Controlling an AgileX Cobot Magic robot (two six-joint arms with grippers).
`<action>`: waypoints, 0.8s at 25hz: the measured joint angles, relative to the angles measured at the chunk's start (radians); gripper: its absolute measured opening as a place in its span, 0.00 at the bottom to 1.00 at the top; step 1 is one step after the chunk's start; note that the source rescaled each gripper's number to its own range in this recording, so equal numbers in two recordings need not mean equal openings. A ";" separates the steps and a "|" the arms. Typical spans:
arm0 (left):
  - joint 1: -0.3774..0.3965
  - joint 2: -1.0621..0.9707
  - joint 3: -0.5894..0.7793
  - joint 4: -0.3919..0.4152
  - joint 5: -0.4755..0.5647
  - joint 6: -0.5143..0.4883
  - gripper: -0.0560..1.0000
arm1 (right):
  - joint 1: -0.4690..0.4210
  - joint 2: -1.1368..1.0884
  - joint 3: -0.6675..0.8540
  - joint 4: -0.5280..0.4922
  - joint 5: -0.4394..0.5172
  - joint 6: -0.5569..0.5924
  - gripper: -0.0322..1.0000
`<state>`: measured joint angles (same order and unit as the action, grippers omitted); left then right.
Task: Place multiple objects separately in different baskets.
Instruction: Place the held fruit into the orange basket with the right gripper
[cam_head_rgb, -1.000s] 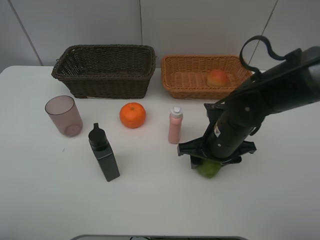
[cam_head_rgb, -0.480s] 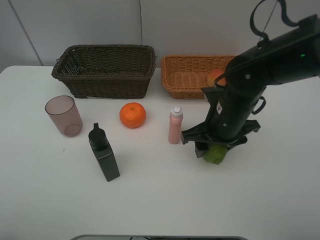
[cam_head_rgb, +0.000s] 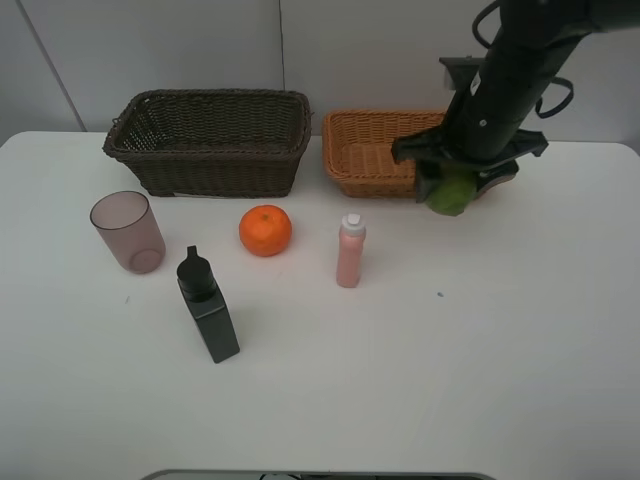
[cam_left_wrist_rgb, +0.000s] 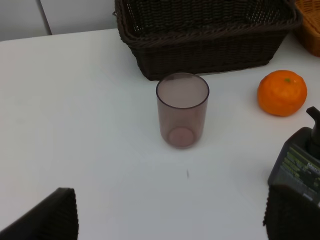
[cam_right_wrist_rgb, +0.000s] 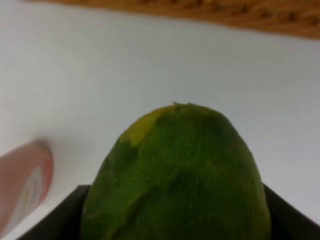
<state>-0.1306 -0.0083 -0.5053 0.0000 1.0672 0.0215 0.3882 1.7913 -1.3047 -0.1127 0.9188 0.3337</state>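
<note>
Green fruit is clamped in the right fingers at upper right, at the tan basket's front rim; its hollow lies just above in frame; left fingers are spread apart.

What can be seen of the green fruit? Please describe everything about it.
The green fruit is oval and dull green, with a yellowish patch near one end. Its skin looks matte and slightly rough. It seems whole, with no visible damage. The right gripper is shut on it, with its black jaws pressing two opposite sides, so the high camera shows only its lower part. It appears to hang above the white table, just in front of the light orange-tan basket, touching only the gripper.
</note>
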 joint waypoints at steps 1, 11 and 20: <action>0.000 0.000 0.000 0.000 0.000 0.000 0.96 | -0.013 0.014 -0.033 -0.003 0.015 -0.011 0.45; 0.000 0.000 0.000 0.000 0.000 0.000 0.96 | -0.060 0.251 -0.435 -0.010 0.143 -0.062 0.45; 0.000 0.000 0.000 0.000 0.000 0.000 0.96 | -0.060 0.463 -0.723 0.019 0.165 -0.062 0.45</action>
<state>-0.1306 -0.0083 -0.5053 0.0000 1.0672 0.0215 0.3282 2.2545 -2.0275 -0.0942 1.0842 0.2720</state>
